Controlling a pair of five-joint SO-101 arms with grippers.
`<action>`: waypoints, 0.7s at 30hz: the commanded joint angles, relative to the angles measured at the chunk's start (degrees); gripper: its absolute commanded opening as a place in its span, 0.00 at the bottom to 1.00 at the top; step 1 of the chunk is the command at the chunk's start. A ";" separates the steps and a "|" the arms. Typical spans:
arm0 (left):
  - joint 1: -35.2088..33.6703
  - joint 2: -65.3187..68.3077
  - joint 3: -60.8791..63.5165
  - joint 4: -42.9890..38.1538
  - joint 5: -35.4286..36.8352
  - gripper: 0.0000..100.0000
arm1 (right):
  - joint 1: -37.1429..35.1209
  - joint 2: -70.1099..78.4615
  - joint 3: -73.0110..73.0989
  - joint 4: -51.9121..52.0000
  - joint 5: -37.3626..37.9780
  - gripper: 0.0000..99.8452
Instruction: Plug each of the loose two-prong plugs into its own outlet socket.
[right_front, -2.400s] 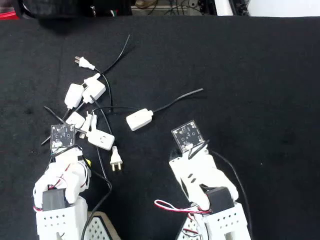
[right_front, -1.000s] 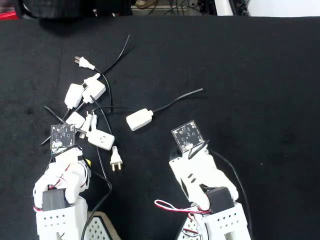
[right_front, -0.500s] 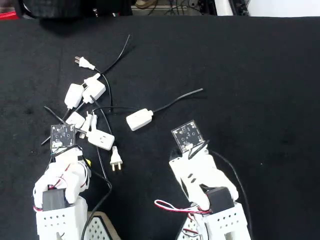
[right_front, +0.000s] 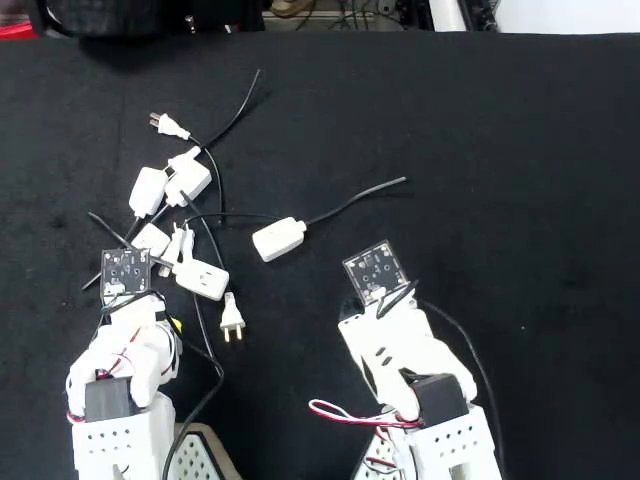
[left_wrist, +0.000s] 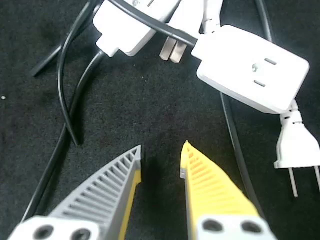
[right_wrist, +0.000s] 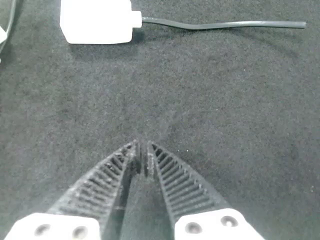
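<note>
Several white outlet sockets and plugs on black cords lie tangled at the table's left. One socket (left_wrist: 252, 70) (right_front: 201, 279) lies face up just ahead of my left gripper (left_wrist: 163, 147), which is open over bare cloth with nothing between its fingers. A loose two-prong plug (left_wrist: 296, 150) (right_front: 231, 320) lies beside that socket. Another loose plug (right_front: 168, 125) lies at the far end of the cluster. A lone socket (right_wrist: 96, 21) (right_front: 278, 239) on a cord lies ahead of my right gripper (right_wrist: 142, 147), which is shut and empty, low over the cloth.
The left arm (right_front: 125, 375) sits at the near left and the right arm (right_front: 410, 365) at the near middle. Black cords (left_wrist: 70, 100) loop around the cluster. Black cloth (right_front: 520, 180) covers the table's right half.
</note>
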 joint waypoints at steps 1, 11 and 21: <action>0.92 0.00 1.01 0.26 -0.09 0.14 | 0.53 -3.38 0.04 0.35 0.26 0.02; 0.92 0.00 1.01 0.26 -0.09 0.14 | 0.53 -3.38 0.04 0.35 0.26 0.02; 1.36 0.00 1.01 0.18 -0.09 0.14 | 0.53 -3.38 0.04 0.35 0.26 0.02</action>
